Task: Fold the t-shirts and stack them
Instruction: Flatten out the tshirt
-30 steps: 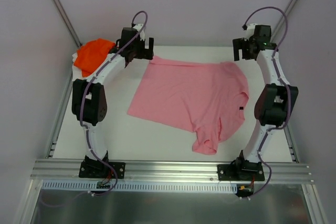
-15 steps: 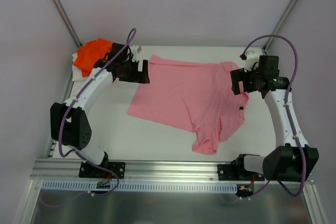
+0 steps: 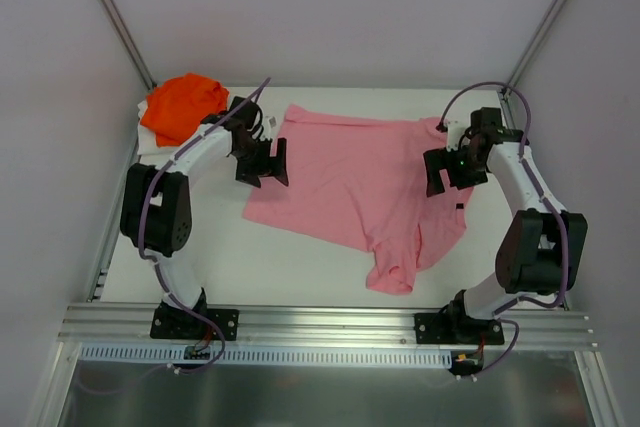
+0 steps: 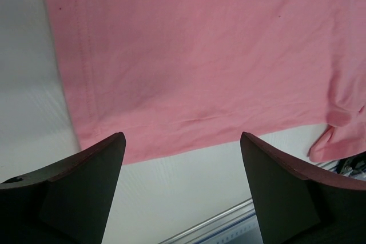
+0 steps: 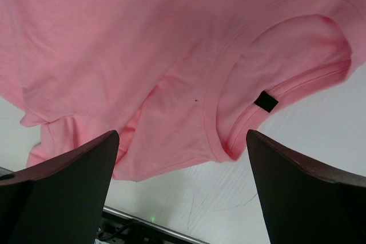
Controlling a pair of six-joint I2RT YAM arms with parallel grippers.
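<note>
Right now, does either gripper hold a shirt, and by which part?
Nothing is held. Both open: left gripper over the pink shirt, at hem; right gripper at collar.

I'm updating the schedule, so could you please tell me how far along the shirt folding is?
Done: the orange t-shirt, folded on a white one; the pink t-shirt lies mostly flat, unfolded, on the table. In hand: the left gripper and right gripper, both open, hover over its hem and collar. Left: folding it and stacking it.

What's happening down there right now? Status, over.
Open, empty: left gripper, right gripper. Spread flat, unfolded: pink t-shirt; orange t-shirt folded on a white one, far left. No obstruction seen.
</note>
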